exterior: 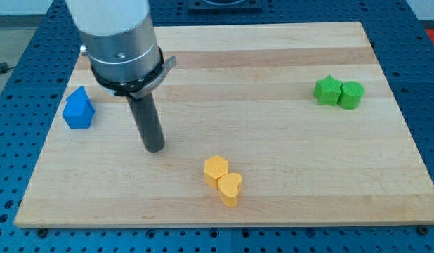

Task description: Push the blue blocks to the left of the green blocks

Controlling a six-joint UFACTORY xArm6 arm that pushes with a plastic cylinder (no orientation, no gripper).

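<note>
A blue block (79, 109), shaped like a small house, sits near the board's left edge. Two green blocks sit touching at the view's right: a star-like one (328, 90) and a rounder one (350, 94). My tip (154, 148) rests on the board to the right of the blue block and a little lower, with a clear gap between them. The green blocks lie far off to the tip's right.
Two yellow blocks touch near the view's bottom centre: a hexagon-like one (215, 168) and a heart-shaped one (230, 187), right of and below my tip. The wooden board (273, 140) lies on a blue perforated table (13, 140).
</note>
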